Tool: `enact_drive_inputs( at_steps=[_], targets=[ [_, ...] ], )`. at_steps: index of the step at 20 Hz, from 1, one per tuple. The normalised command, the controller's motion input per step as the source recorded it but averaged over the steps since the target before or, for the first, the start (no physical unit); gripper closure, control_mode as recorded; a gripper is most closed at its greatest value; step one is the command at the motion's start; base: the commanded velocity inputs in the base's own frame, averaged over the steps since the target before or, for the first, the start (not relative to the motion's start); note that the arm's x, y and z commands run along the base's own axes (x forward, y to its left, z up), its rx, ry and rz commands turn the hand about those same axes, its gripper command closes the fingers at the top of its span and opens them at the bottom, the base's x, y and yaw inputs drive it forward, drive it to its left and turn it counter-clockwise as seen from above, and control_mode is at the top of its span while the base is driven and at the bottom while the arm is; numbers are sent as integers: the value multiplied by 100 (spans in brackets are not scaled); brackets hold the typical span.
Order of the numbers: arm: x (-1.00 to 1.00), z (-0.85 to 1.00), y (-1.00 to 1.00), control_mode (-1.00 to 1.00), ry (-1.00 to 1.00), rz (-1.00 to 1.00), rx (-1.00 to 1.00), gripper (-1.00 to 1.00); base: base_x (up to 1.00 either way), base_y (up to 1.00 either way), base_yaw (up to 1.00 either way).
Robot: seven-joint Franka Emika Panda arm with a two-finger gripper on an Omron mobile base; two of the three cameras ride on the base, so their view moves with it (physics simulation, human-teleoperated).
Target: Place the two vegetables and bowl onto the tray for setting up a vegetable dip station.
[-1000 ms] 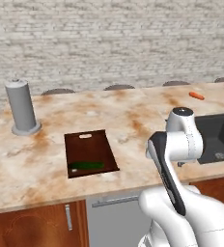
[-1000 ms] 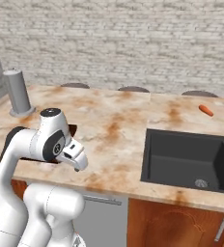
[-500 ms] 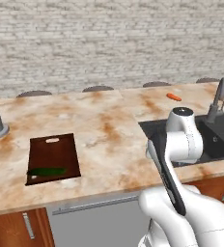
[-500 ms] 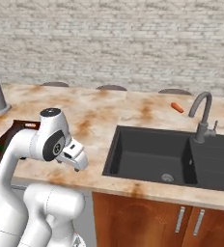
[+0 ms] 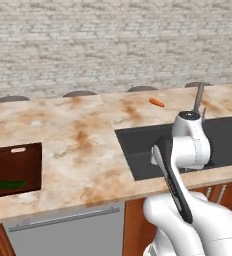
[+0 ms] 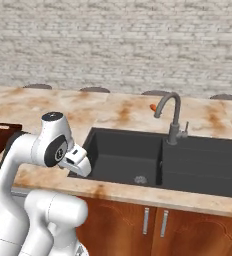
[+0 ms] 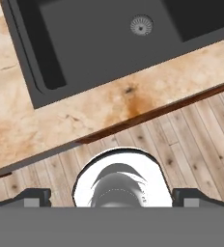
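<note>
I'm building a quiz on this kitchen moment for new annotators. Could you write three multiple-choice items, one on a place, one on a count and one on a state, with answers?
1. Where does the carrot lie?
A. On the counter behind the sink, near the faucet
B. Inside the sink basin
C. On the tray

2. How many vegetables are on the tray?
A. None
B. One
C. Two

3. How do the fingers stand?
A. Shut on the carrot
B. Open, holding nothing
C. Shut on the green vegetable

Answers:
1. A: the carrot rests on the counter beyond the sink, close to the faucet.
2. B: the green vegetable alone lies on the tray.
3. B: the hand view shows the fingers far apart at the two sides, with nothing between them.
</note>
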Motion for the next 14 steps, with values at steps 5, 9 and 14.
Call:
enact_drive_inputs(
  at_steps=[5,9,14],
  targets=[
    [0,0,0,100,0,0,0,-100,0,-66,0],
    [0,0,0,100,0,0,0,-100,0,-66,-1],
    [0,0,0,100,0,0,0,-100,0,-66,0]
  ],
)
